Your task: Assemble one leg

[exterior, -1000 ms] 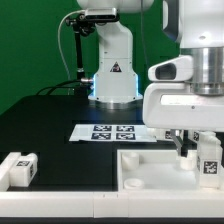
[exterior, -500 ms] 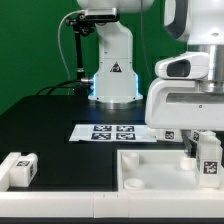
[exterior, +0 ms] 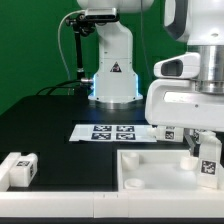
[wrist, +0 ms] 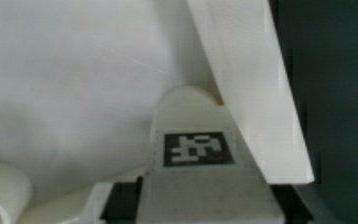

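Observation:
My gripper [exterior: 203,150] is at the exterior view's right, over the large white tray-like panel [exterior: 150,168]. It is shut on a white leg [exterior: 209,158] with a black-and-white tag, held upright with its lower end at the panel's near right corner. In the wrist view the leg [wrist: 197,140] runs out from between the dark fingers [wrist: 128,198], and its tip lies against the panel's raised rim [wrist: 247,70]. A second tagged leg [exterior: 18,168] lies on the table at the exterior view's left.
The marker board [exterior: 108,132] lies flat on the black table behind the panel. The arm's white base [exterior: 112,70] stands at the back with a black cable beside it. A round boss [exterior: 133,183] shows at the panel's near left corner.
The gripper has closed on the leg. The other leg and the panel have not moved.

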Robot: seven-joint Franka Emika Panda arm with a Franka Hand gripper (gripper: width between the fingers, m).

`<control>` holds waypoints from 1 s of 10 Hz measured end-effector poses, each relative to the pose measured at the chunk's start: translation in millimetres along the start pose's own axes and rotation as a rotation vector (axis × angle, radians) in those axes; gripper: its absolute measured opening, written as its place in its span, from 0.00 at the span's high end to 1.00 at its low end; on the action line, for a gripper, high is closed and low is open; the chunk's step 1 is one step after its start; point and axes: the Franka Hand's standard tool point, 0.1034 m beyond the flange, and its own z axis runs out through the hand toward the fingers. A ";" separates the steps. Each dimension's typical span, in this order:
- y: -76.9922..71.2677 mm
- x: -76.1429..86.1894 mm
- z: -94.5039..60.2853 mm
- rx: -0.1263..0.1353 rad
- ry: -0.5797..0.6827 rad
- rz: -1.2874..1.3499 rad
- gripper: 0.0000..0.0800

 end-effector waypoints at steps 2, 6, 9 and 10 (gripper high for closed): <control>0.5 0.3 0.3 0.013 -0.013 0.285 0.64; 0.1 0.0 0.5 0.061 -0.073 0.899 0.64; 0.3 -0.2 1.0 0.072 -0.100 1.005 0.64; 0.2 -0.3 1.3 0.072 -0.099 0.983 0.33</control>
